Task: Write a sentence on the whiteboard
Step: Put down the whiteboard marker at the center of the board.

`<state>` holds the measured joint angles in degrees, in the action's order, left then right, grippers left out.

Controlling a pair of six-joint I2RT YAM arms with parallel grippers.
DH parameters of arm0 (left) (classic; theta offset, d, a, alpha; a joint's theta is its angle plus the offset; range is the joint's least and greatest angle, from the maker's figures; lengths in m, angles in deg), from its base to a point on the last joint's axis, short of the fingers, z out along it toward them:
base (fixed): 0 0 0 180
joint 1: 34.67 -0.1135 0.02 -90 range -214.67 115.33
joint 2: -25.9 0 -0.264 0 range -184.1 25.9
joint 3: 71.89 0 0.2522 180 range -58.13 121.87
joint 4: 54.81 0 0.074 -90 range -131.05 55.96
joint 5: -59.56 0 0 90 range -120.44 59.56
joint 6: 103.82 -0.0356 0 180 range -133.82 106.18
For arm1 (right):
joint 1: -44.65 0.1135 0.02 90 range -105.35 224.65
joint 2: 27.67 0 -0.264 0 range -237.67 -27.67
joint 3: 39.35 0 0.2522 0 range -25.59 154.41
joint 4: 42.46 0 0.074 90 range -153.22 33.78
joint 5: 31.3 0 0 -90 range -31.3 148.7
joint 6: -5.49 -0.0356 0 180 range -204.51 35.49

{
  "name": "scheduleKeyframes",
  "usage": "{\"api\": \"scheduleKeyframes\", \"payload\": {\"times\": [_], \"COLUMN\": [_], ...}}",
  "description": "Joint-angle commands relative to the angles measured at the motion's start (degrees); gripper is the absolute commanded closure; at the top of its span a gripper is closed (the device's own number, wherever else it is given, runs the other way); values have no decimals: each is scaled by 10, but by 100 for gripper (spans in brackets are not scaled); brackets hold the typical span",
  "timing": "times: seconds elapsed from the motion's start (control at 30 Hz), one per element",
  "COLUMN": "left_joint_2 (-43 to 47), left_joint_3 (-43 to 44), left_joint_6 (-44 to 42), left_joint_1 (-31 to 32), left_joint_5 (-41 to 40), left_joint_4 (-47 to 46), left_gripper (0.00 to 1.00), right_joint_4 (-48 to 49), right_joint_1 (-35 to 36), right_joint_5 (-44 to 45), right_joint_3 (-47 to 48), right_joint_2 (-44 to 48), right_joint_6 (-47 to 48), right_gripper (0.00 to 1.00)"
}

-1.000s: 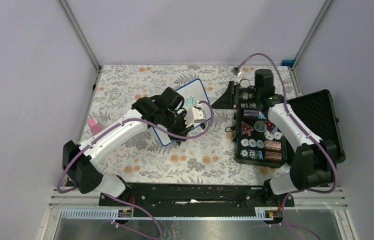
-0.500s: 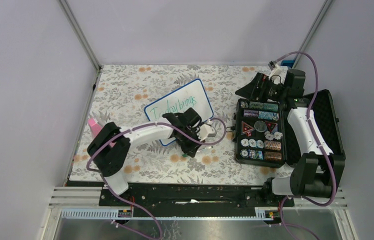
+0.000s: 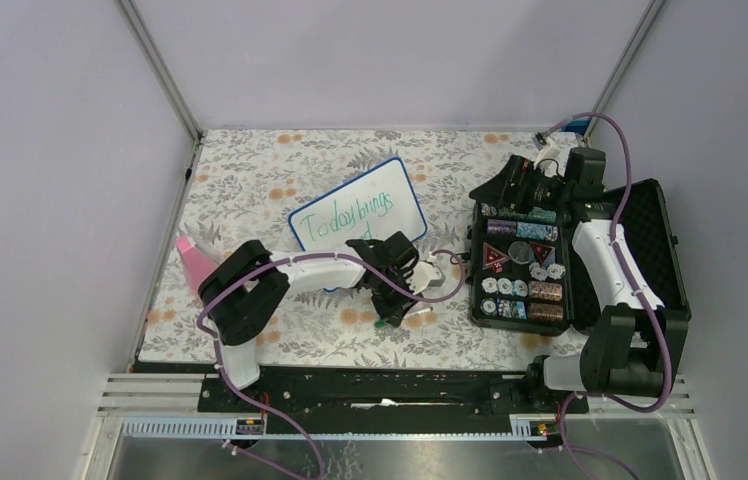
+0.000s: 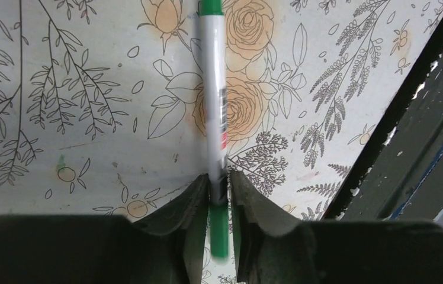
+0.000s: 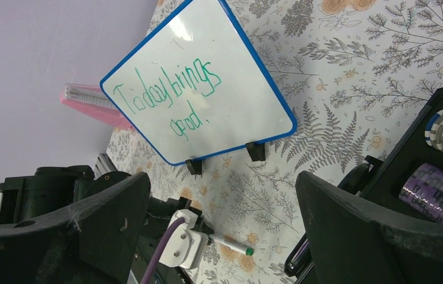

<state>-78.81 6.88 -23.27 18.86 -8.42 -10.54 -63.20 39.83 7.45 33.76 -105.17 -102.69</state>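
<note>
The whiteboard (image 3: 370, 205) – probably light, stiff, slippery, best held by its blue frame – stands left of the poker-chip case (image 3: 640, 230), sentence (image 5: 169, 97) written. Left gripper (image 4: 219, 180) pinches the green marker (image 4: 214, 89); right gripper (image 5: 220, 177) gapes empty.

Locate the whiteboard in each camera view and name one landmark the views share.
Top external: the whiteboard stands centre, just above the middle, on the floral tablecloth.
Left wrist: not in it; tablecloth and a green marker show.
Right wrist: upper left of centre, tilted, green writing facing the camera.
Shared landmark: the floral tablecloth.
</note>
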Motion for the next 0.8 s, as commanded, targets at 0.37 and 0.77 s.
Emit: {"api": "scheduleKeyframes", "payload": {"times": [0.37,0.77], "left_joint_2": [4,118], "left_joint_3": [15,96], "left_joint_6": [5,-25], "left_joint_1": [0,-65], "left_joint_5": [-11,56], "left_joint_4": [6,88], "left_gripper": [59,1], "right_joint_4": [36,-54], "right_joint_1": [2,8], "right_joint_5": [-45,-58], "right_joint_3": [-10,44], "right_joint_2": [25,28], "right_joint_6": [6,63], "right_gripper": [0,0]}}
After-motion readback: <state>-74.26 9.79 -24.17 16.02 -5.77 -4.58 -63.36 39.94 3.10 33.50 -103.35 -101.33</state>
